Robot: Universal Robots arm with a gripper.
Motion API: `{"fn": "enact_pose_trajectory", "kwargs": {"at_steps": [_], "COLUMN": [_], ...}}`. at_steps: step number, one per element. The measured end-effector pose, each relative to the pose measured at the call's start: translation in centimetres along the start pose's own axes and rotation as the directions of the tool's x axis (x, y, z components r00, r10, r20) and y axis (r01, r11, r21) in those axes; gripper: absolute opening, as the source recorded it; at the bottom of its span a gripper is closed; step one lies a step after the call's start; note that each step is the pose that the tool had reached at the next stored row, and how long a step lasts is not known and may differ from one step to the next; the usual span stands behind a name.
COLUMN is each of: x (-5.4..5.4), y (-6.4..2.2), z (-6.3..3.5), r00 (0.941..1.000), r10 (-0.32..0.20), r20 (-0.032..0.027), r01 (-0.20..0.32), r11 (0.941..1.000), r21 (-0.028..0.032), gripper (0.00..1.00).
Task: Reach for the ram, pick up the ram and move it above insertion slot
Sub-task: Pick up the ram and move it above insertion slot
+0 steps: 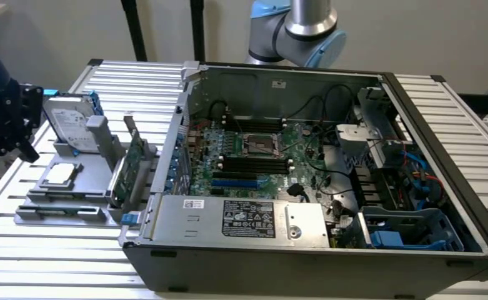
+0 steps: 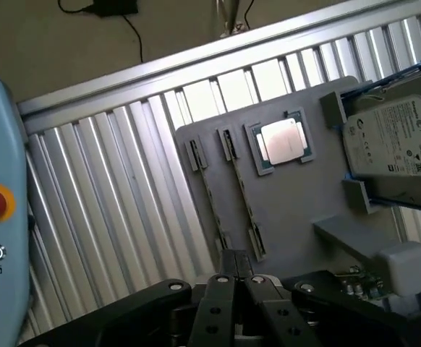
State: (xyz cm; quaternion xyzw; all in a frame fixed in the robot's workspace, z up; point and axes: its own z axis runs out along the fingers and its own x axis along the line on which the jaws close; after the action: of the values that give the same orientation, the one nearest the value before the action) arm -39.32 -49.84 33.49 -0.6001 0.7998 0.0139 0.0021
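We saw the black two-fingered gripper (image 2: 237,264) in the wrist view, with its fingertips drawn together and nothing held between them. It hung over the flat grey plastic holder tray (image 2: 297,210), near one end of the tray's two long slots. The ram (image 2: 243,195), a long, thin, dark-green board, stood on edge in the slot nearer the square silver processor chip (image 2: 283,141), between grey clips at either end. A second stick like it (image 2: 209,195) sat in the neighbouring slot. A silver hard drive (image 2: 391,137) stood at the tray's edge beyond the processor chip. In the exterior view the tray lay on the ribbed aluminium table (image 1: 60,262), to the exterior view's left of the open black computer case (image 1: 227,269). The long dark memory slots (image 1: 252,164) on the green motherboard inside the case were well apart from the ram.
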Motion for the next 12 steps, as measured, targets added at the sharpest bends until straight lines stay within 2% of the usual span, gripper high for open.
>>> {"fn": "enact_pose_trajectory", "kwargs": {"at_steps": [3, 6, 8, 12], "x": [0.0, 0.01, 0.01, 0.01], "y": [-0.01, -0.01, -0.01, -0.01], "z": [0.09, 0.19, 0.25, 0.38], "r00": [0.9985, 0.994, 0.9895, 0.9762], "r10": [-0.055, -0.109, -0.144, -0.217], "r20": [-0.0011, -0.0021, -0.0027, -0.0038], "r01": [0.055, 0.109, 0.144, 0.217], "r11": [0.9985, 0.994, 0.9895, 0.9762], "r21": [-0.0012, -0.0024, -0.0032, -0.0049], "gripper": [0.11, 0.11, 0.11, 0.11]}}
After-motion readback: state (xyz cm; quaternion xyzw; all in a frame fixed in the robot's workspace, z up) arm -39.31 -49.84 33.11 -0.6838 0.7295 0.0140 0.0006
